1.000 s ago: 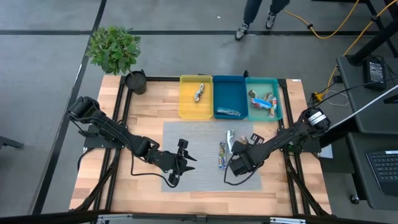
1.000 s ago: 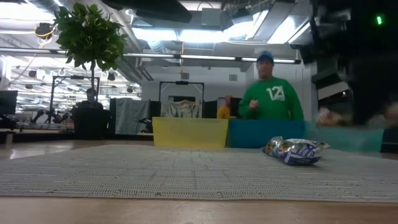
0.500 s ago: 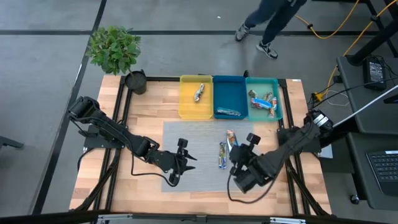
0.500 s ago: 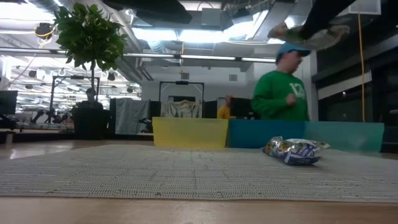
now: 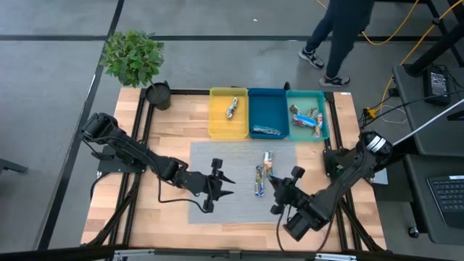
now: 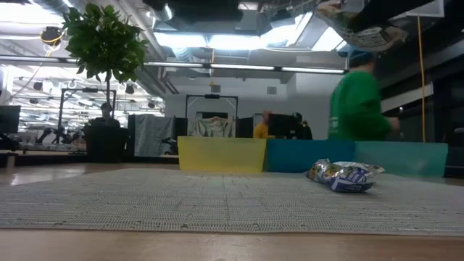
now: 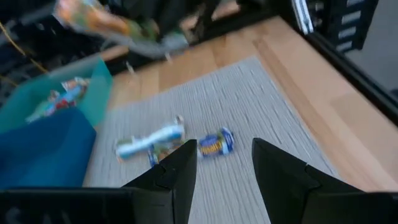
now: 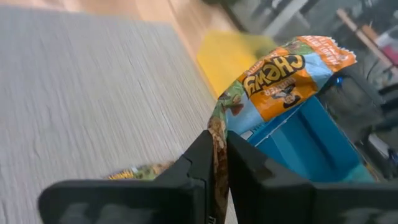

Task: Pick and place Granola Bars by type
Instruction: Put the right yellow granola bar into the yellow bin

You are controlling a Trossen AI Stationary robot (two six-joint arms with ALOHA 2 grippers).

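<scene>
My right gripper [image 5: 278,187] [image 8: 216,140] hangs over the grey mat's right part, shut on an orange-and-blue granola bar [image 8: 283,68], which also shows in the high view [image 5: 267,162]. Two more bars, a long blue-white one [image 7: 149,140] and a short blue-yellow one [image 7: 216,143], lie flat on the mat [image 5: 217,163] just left of it. My left gripper [image 5: 223,185] [image 7: 224,155] hovers open over the mat's middle, pointing at those bars. One bar [image 6: 341,175] rests on the mat in the low view. My right gripper pinches the orange-and-blue bar between its two fingers by one wrapper end [image 8: 217,121]. The fingers come slanting from the table's near side. The bar is lifted clear of the mat and sticks out ahead of the fingertips toward the trays.
Along the far edge stand a yellow tray [image 5: 217,123] with a silver bar [image 5: 232,107], a blue tray [image 5: 267,105] with a blue bar [image 5: 266,131], and a teal tray [image 5: 324,116] with red-orange bars [image 5: 306,119]. A potted plant [image 5: 134,58] stands at the far left corner. A person [image 5: 341,36] walks behind the table.
My right gripper has risen and drawn back toward the near edge, staying shut on the orange-and-blue bar and lifting it clear of the mat. My left gripper has shifted slightly to the right. The person behind the table has walked to the right.
</scene>
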